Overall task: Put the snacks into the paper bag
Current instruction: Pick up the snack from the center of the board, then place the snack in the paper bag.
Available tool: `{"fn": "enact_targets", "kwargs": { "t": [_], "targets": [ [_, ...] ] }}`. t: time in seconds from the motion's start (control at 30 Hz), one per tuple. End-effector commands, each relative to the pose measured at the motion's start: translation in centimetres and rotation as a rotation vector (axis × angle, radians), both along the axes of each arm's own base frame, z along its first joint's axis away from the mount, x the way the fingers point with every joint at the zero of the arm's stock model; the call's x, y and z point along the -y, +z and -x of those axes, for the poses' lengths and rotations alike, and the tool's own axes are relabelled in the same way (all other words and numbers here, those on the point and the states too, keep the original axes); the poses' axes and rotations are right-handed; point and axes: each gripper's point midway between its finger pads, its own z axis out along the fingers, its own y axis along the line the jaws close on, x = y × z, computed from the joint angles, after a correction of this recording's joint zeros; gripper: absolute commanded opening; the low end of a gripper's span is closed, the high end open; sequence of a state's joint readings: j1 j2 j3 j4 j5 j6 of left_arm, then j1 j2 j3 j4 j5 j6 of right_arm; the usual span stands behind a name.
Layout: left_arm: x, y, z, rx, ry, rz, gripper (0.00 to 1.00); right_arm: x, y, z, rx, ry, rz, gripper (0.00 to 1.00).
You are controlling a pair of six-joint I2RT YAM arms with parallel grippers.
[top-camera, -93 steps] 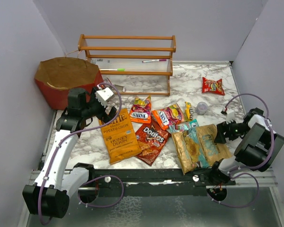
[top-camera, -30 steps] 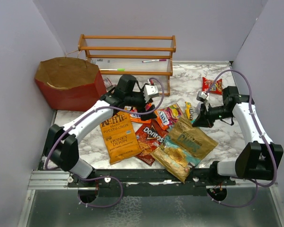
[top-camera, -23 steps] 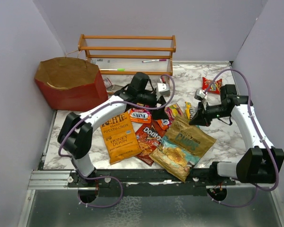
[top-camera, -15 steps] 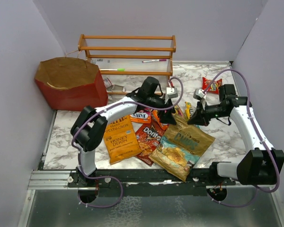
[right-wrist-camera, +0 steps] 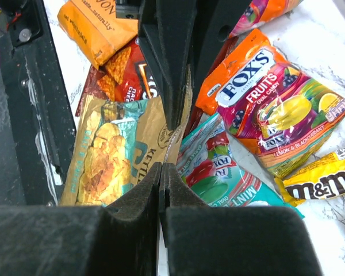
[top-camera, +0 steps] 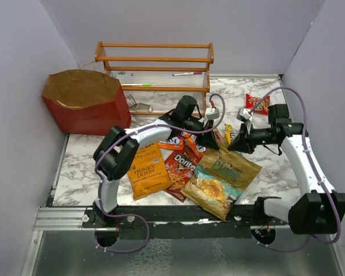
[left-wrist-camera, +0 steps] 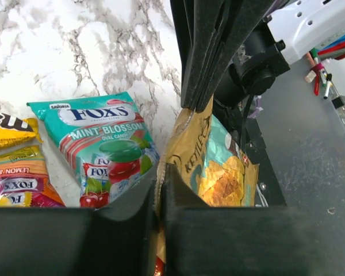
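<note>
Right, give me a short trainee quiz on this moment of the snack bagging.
1. True or false: the left gripper and the right gripper are both shut on the tan-teal Kettle chip bag.
2. Fill in: in the top view, the red paper bag stands at the table's far ____ corner.
3. The Fox's Mint Blossom packet lies: A inside the red paper bag; B on the marble table beside the tan-teal Kettle chip bag; C alone in the left gripper.

Key: 1 true; 2 left; 3 B.
</note>
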State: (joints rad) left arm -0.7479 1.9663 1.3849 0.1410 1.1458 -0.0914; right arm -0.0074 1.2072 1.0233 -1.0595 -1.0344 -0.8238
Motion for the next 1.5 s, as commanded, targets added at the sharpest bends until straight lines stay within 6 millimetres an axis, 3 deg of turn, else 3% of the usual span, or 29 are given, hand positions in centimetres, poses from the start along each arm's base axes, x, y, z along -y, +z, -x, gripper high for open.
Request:
{"fn": "enact_targets", "kwargs": {
  "t": [0.0, 0.07, 0.2, 0.27, 0.33, 0.57, 0.73, 0.83, 0.93, 1.07, 1.3, 1.47],
  "targets": [
    [0.3, 2.5, 0.5, 0.041, -0.062, 0.051, 0.00, -0.3, 2.0, -0.4, 0.081, -0.031, -0.023, 0.03],
    [-0.2, 3.1, 0.6, 0.067, -0.063, 0.022, 0.00, 0.0, 2.5, -0.5, 0.101, -0.059, -0.002, 0.11],
    [-1.1, 4.8, 0.3, 0.182, -0.045, -0.016, 0.00, 0.8, 4.8, -1.0, 0.141, -0.130, 0.034, 0.47],
    [-1.7, 6.0, 0.3, 0.213, -0.028, -0.045, 0.00, 1.1, 6.2, -1.2, 0.150, -0.158, 0.048, 0.70],
    [-2.5, 7.2, 0.4, 0.243, -0.004, -0.069, 0.00, 1.3, 7.5, -1.4, 0.154, -0.179, 0.061, 0.79],
    [-5.8, 12.8, 1.5, 0.389, 0.091, -0.079, 0.00, 1.4, 12.8, -2.6, 0.188, -0.242, 0.035, 0.82],
    [-8.6, 14.9, 1.6, 0.515, 0.173, -0.136, 0.00, 1.3, 17.6, -3.9, 0.262, -0.270, 0.001, 0.82],
    [-10.5, 16.5, 1.6, 0.613, 0.219, -0.160, 0.00, 1.5, 19.0, -4.8, 0.296, -0.285, -0.001, 0.82],
    [-12.5, 18.3, 1.2, 0.717, 0.283, -0.189, 0.00, 1.9, 18.5, -6.0, 0.306, -0.309, 0.017, 0.82],
    [-15.1, 21.3, 0.3, 0.854, 0.377, -0.209, 0.00, 2.3, 15.9, -6.8, 0.301, -0.319, 0.045, 0.82],
    [-20.6, 26.5, -2.2, 0.972, 0.567, -0.207, 0.00, 2.5, 8.9, -7.8, 0.210, -0.295, 0.091, 0.82],
    [-24.2, 29.9, -3.9, 1.056, 0.721, -0.242, 0.00, 2.5, 5.1, -7.8, 0.190, -0.274, 0.103, 0.82]
  ]
}}
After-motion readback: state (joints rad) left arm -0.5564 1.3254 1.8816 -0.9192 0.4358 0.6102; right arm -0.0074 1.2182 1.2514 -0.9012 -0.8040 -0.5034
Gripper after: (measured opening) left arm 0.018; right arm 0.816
